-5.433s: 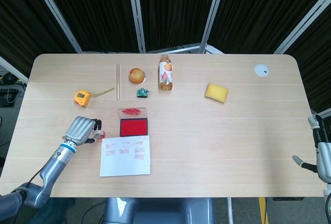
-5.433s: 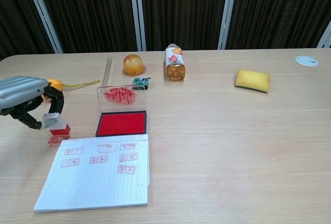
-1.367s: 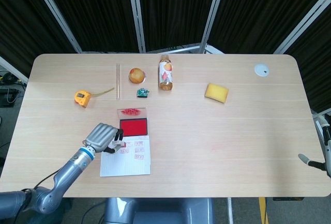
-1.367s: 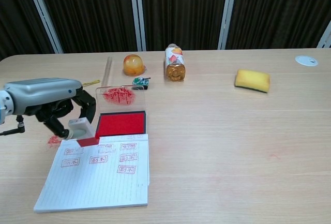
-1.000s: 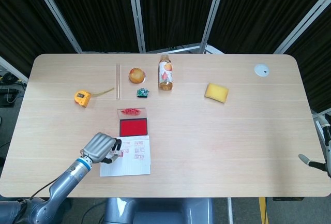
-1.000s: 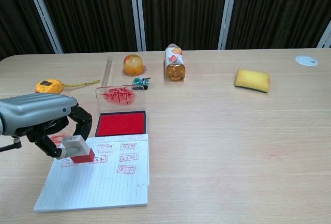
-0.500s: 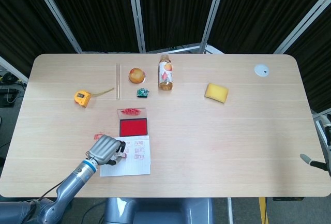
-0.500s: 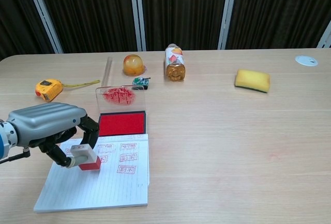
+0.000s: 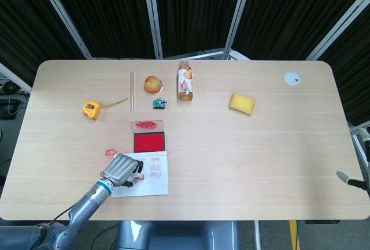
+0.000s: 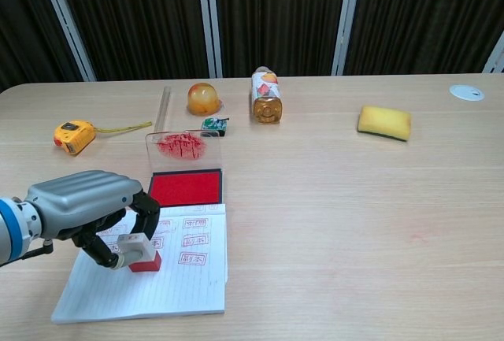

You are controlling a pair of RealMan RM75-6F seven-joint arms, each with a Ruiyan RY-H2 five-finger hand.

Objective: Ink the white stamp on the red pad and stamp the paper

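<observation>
So the left hand [image 10: 94,207] has its fingers [image 10: 148,213] clamped on the white stamp [image 10: 138,250], red face down on the paper [image 10: 150,278], around the middle of the sheet on its left side, just near of the rows of red marks already there. Can't quite tell if it's fully pressed or only touching. The red pad [image 10: 186,188] sits just beyond the paper's far edge with its clear lid [image 10: 183,146] standing open behind it. My guess on handling: the stamp's a small rigid plastic block, very light, so it tips easily. Best held by the white body up high on two opposite sides, keeping well clear of the inked red base, which looks smeary. The paper's a thin lined pad that could slide on the worktop [image 10: 354,215]. The marks are boxed characters, too small for me to read, and the bottle [image 10: 266,96] label at the far side isn't legible either. The right hand [image 9: 357,181] barely pokes in at the right edge of the head view, so I can't tell its state.
</observation>
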